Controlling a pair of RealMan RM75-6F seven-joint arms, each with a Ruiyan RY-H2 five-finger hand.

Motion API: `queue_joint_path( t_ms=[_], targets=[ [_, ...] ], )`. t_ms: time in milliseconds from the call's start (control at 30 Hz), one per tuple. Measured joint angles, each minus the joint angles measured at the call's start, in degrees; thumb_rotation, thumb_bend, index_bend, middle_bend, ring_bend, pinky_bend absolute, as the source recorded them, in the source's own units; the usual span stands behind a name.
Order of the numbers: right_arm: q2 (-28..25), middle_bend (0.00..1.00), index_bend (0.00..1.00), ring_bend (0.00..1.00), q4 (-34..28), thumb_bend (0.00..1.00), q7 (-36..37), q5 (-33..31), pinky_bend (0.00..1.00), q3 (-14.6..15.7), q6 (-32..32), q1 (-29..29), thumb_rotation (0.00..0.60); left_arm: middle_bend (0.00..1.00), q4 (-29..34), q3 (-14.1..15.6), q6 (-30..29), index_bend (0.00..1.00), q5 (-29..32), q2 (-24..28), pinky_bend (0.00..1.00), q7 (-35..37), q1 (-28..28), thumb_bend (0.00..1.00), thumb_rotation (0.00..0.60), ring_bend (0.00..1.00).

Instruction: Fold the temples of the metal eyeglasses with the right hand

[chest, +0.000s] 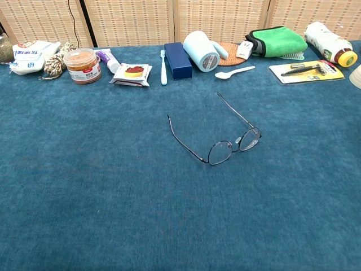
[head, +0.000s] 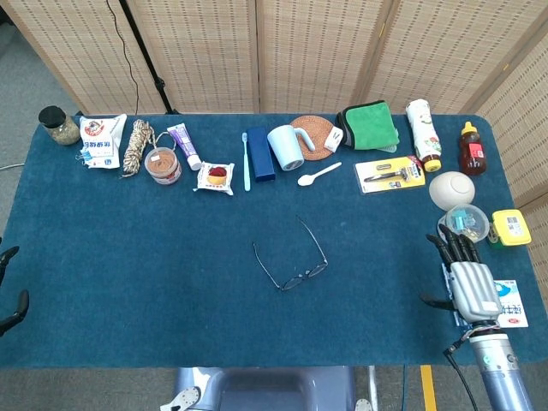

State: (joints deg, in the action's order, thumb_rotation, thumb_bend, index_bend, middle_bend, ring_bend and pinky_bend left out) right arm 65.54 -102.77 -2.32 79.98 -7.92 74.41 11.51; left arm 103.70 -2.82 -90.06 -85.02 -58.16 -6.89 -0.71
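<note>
The metal eyeglasses point(head: 293, 259) lie in the middle of the blue table, lenses toward the near edge and both thin temples spread open, pointing away. The chest view shows the eyeglasses point(chest: 223, 141) alone, with no hand near them. My right hand point(head: 467, 278) hovers over the table's near right corner, well to the right of the glasses, fingers spread and holding nothing. Only dark fingertips of my left hand point(head: 10, 300) show at the left edge of the head view; whether it is open or closed is unclear.
A row of items lines the far edge: jar point(head: 58, 125), snack bags, rope, toothpaste, blue case point(head: 259, 154), mug point(head: 286, 146), spoon, green cloth point(head: 370, 124), bottles. Near my right hand sit a white bowl point(head: 451, 189), a clear tub point(head: 463, 224) and a small packet point(head: 509, 302).
</note>
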Motion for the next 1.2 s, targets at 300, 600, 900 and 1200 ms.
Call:
queue_joint_path(
  t_ms=[300, 600, 900, 1200],
  targets=[
    [5.3, 0.0, 0.12, 0.0, -0.3, 0.14, -2.9, -3.7, 0.0, -2.2, -6.4, 6.2, 0.6, 0.0, -0.9, -0.6, 1.7, 0.14, 1.5, -0.7, 0.0, -0.3, 1.1, 0.45, 0.562, 0.01],
    [14.2, 0.0, 0.1, 0.0, 1.6, 0.14, -9.6, -12.1, 0.0, -4.3, -11.7, 12.8, 0.6, 0.0, -2.6, -1.5, 2.9, 0.14, 3.2, -0.9, 0.0, 0.3, 2.1, 0.45, 0.561, 0.01],
    [20.6, 0.0, 0.09, 0.0, 3.3, 0.14, -13.5, -17.3, 0.0, -5.4, -12.3, 16.4, 0.6, 0.0, -2.8, -2.0, 3.2, 0.13, 3.8, -0.5, 0.0, 0.3, 2.7, 0.45, 0.561, 0.01],
    [25.8, 0.0, 0.09, 0.0, 5.8, 0.14, -16.4, -20.7, 0.0, -6.7, -11.8, 19.6, 0.6, 0.0, -3.0, -2.0, 3.4, 0.13, 4.4, -0.2, 0.0, 0.5, 2.8, 0.45, 0.56, 0.01]
  ],
)
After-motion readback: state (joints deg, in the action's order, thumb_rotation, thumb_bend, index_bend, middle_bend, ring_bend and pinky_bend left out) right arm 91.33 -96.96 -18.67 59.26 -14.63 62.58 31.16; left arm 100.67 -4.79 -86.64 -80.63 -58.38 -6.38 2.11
